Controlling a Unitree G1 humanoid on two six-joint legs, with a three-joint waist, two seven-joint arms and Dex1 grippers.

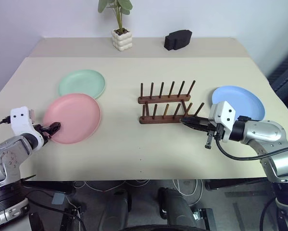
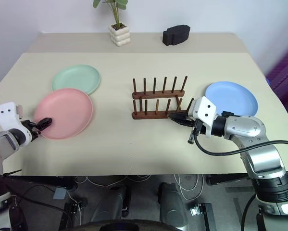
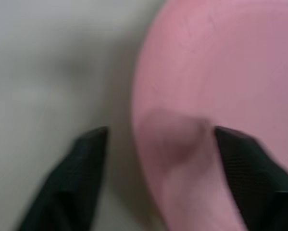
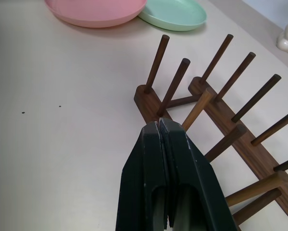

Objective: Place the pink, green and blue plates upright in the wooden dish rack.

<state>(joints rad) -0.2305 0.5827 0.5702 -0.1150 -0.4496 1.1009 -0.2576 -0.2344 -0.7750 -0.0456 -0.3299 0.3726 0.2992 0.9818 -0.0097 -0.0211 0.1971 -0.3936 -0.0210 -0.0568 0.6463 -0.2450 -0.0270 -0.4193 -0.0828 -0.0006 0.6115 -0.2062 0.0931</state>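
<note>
The pink plate [image 1: 74,117] lies flat on the table at the left, with the green plate [image 1: 81,83] just behind it. At the right lies the blue plate [image 1: 240,100]. Between them stands the wooden dish rack [image 1: 158,119], with no plate in it. My left gripper [image 1: 56,127] is at the pink plate's near left rim. In the left wrist view its fingers [image 3: 86,163] stand apart, with the rim [image 3: 148,144] between them. My right gripper [image 1: 183,120] is shut and holds nothing. It hovers just off the rack's near right end, with its tip [image 4: 159,126] beside a peg [image 4: 197,108].
A small potted plant [image 1: 121,39] and a black block [image 1: 177,40] stand at the table's far edge. Bare tabletop [image 1: 124,149] lies between the two arms, in front of the rack.
</note>
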